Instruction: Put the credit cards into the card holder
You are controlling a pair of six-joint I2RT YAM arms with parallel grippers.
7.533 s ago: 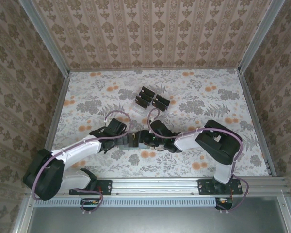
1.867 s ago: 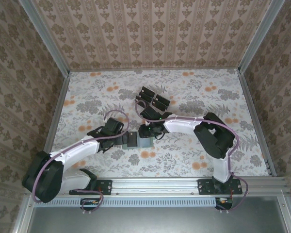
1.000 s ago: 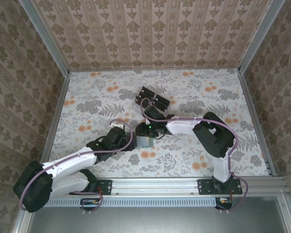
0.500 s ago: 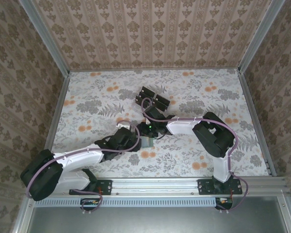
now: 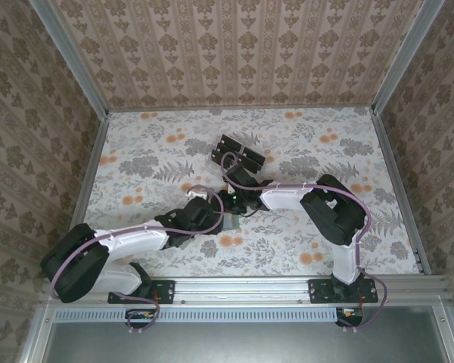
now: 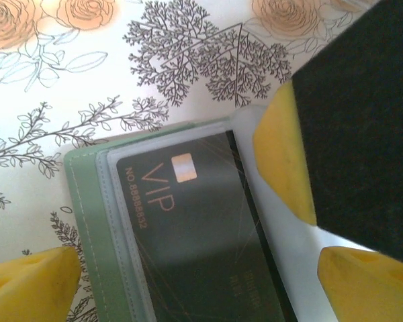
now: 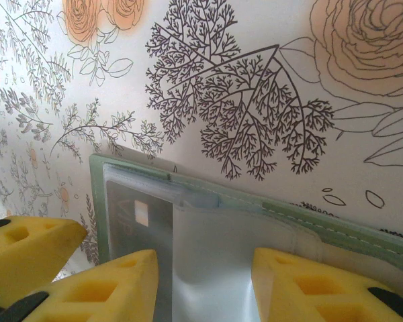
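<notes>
Near the middle of the flowered bench [image 5: 136,151], the open card holder [image 6: 80,201] lies flat, its sage-green edge and stitching facing up. A black VIP card [image 6: 188,228] with a small gold chip sits inside it under a clear sleeve [image 7: 215,255].

From the top view, the left arm stretches low from its base at the near left, its forearm running diagonally to the holder's near-left side. The left tool [image 6: 198,282] hangs over the holder with its yellow fingers [image 6: 27,278] spread wide apart, one at the holder's green edge and the other past the sleeve, with nothing clamped.

The right arm rises from its base at the near right, folds sharply at the elbow and sends its forearm leftward to the holder's far side. The right tool [image 7: 211,285] points down with its jaws partly apart and its tips on the clear sleeve; one yellow pad [image 6: 285,161] touches the sleeve just beside the card's edge. Whether it pinches the sleeve cannot be told.

Farther back, a clear rack [image 5: 238,155] holds more black cards [image 5: 229,142], well apart from the holder.
</notes>
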